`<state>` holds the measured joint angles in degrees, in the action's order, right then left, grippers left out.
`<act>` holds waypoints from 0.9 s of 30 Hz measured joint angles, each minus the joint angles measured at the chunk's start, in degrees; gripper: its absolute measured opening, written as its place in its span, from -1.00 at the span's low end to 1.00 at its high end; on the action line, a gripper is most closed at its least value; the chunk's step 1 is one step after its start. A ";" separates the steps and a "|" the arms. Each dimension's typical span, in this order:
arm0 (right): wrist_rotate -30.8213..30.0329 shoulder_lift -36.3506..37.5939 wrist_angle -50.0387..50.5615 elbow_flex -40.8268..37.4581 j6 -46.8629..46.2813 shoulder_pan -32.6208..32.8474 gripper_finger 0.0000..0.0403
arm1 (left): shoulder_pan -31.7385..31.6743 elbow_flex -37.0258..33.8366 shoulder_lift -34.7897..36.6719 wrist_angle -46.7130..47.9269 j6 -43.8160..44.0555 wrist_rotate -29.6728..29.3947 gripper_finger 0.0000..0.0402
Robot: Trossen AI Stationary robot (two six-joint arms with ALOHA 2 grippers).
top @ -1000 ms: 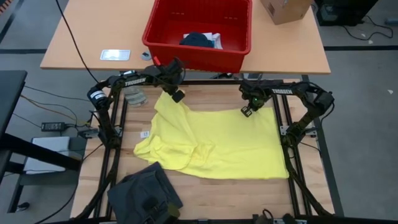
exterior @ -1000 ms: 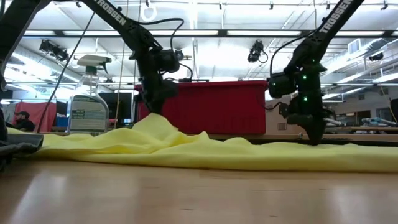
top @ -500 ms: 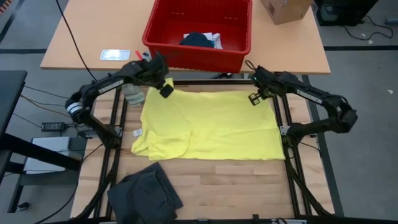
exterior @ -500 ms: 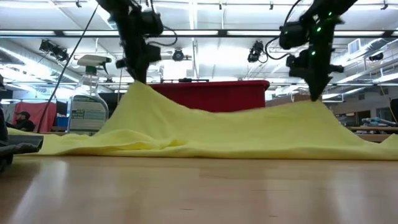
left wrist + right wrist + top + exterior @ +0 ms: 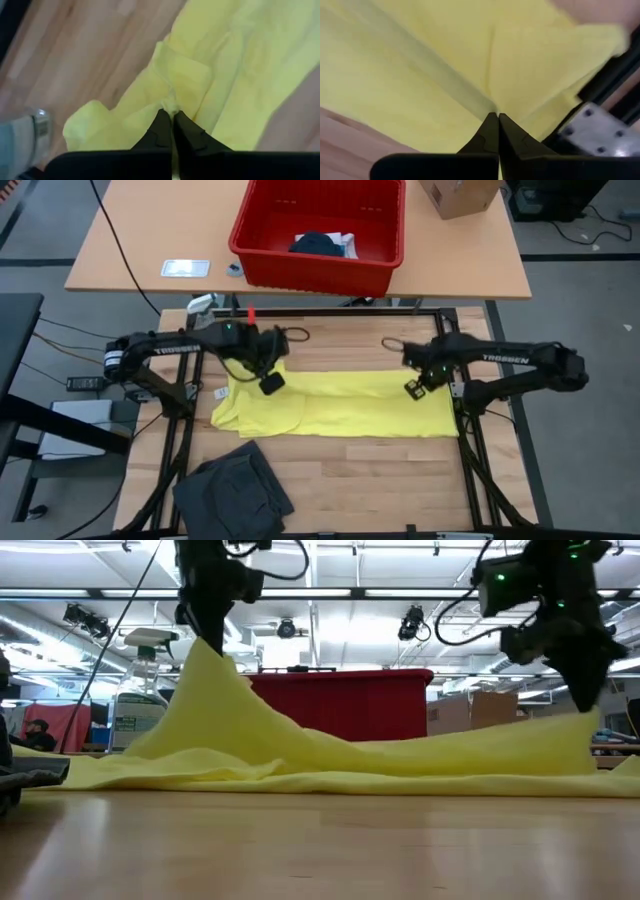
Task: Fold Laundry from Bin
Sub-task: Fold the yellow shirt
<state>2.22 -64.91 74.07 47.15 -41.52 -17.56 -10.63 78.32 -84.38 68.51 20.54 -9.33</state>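
A brown cardboard box point(image 5: 458, 195) sits at the top right of the high view. A small flat white card point(image 5: 185, 268) lies on the tan wooden table point(image 5: 130, 250) at the upper left.

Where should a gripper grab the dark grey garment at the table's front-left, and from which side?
The dark grey garment lies folded fairly neatly near the table's front edge. Probably best to come straight down from above and pinch a raised fold on its top. The edges look tucked flat against the wood, leaving little to grip.

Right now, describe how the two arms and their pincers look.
Both arms are dark, jointed, with white TROSSEN lettering. The left pincer and right pincer each end in two slim black tapered fingers. Thin black cables loop beside the wrists; the low view shows green lights.
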 joint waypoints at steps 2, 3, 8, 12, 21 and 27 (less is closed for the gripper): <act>1.32 0.20 -1.70 -2.63 -3.23 2.78 -1.00 | 2.42 -0.20 -0.15 -0.39 2.75 -0.01 -0.99; 2.16 0.19 -2.81 -3.78 -4.67 4.04 -1.00 | 3.51 -0.83 -0.36 -1.07 4.20 0.00 -0.98; 6.77 0.18 -8.13 -7.03 -10.86 10.93 -1.00 | 6.83 -7.94 -0.52 -0.46 10.94 0.96 -0.97; 10.54 0.18 -12.81 -9.10 -15.80 15.76 -0.97 | 8.48 -14.01 -0.60 -0.88 17.07 1.67 -0.95; 11.23 0.16 -13.49 -11.86 -21.51 18.53 -0.52 | 9.58 -13.07 -0.55 -3.20 20.22 2.98 -0.59; 9.26 0.83 -15.08 -9.05 -20.00 17.38 -0.20 | 8.19 -9.63 -0.54 -0.06 19.18 2.98 -0.34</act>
<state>11.48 -64.08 58.99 38.10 -61.52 -0.18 -2.44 68.70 -84.92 68.45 39.73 -6.35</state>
